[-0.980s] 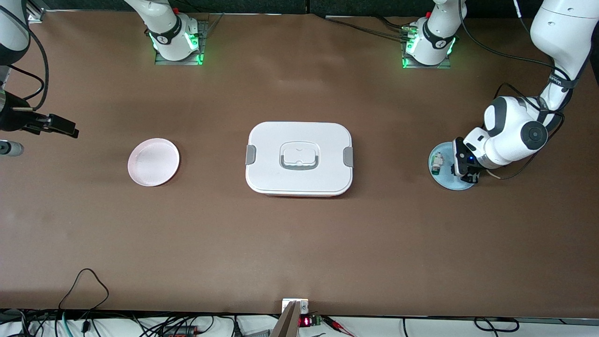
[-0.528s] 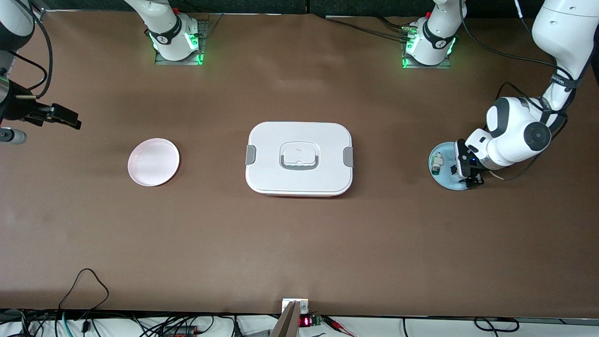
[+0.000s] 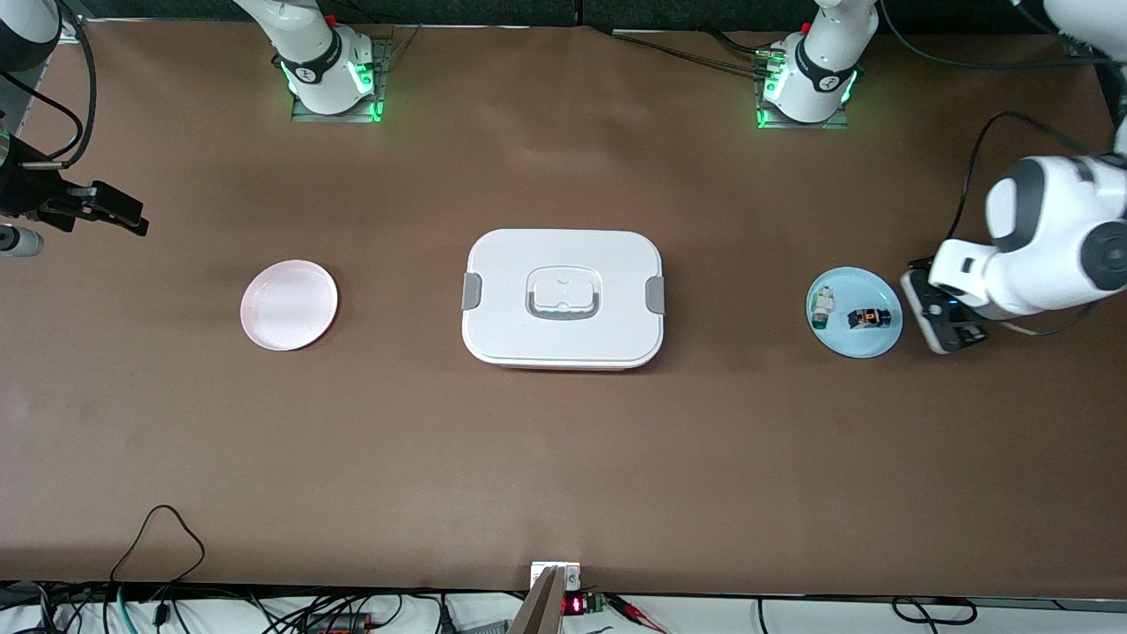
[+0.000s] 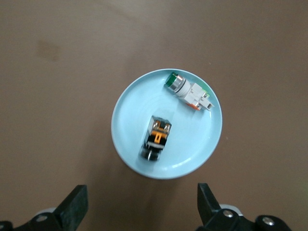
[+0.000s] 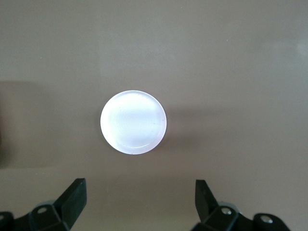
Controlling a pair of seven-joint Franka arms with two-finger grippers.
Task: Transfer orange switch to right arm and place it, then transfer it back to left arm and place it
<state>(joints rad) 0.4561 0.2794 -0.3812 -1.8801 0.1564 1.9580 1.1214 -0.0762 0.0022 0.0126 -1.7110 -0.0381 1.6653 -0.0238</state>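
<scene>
The orange switch [image 3: 867, 319] [image 4: 156, 137] lies on its side on a light-blue plate [image 3: 847, 342] [image 4: 131, 98] near the left arm's end of the table. My left gripper [image 3: 953, 333] [image 4: 142, 204] hangs open and empty above the bare table beside that plate, apart from the switch. The white box [image 3: 563, 298] with grey latches sits shut at the table's middle. My right gripper [image 3: 104, 211] [image 5: 139, 199] is open and empty, up over the right arm's end of the table, with a pink plate [image 3: 289, 305] [image 5: 133, 122] below it.
A small white switch with a green end [image 3: 822, 306] [image 4: 188, 91] shares the light-blue plate with the orange switch. The pink plate holds nothing. Cables run along the table edge nearest the front camera.
My left gripper has opened, risen and drawn off the light-blue plate toward its own end of the table, uncovering the orange switch on the plate. The right gripper shifted slightly.
</scene>
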